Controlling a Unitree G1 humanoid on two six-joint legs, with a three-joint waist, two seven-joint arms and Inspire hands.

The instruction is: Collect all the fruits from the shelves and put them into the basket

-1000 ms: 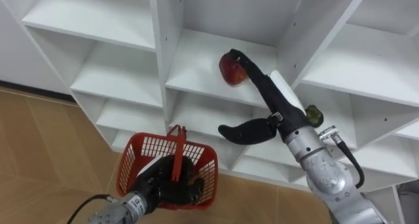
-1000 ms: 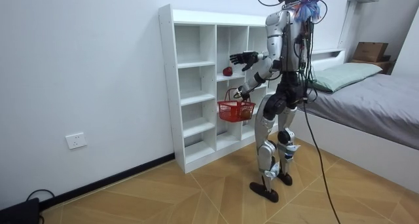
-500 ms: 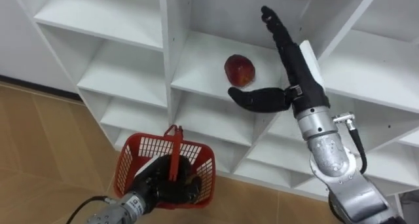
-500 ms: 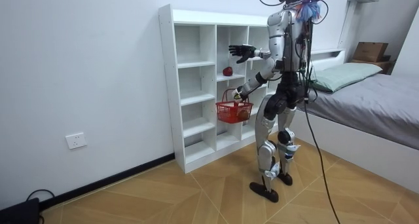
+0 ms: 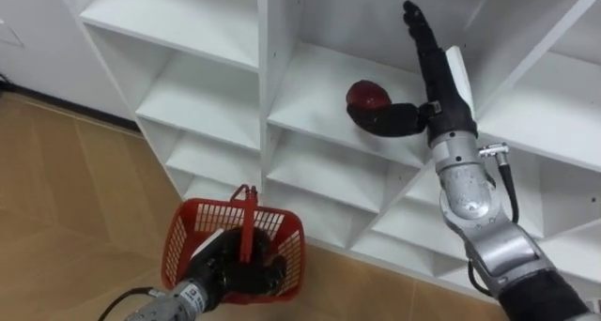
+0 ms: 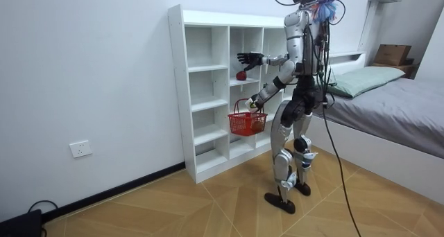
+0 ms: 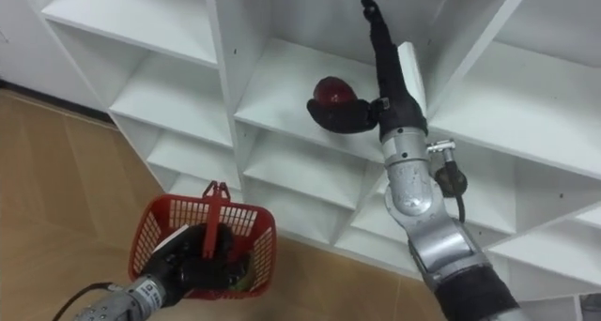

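Fruit, red and roundish, sits on a middle shelf of the white closet; I see no clear long axis, and cannot tell which way its stem points. My right hand is at its right side, fingers straight and aimed up into the compartment, thumb spread across the fruit's near lower side. My left hand, low and near, is curled round the handle of the red basket. From the room view, the robot stands upright facing the closet, with a bed behind it.
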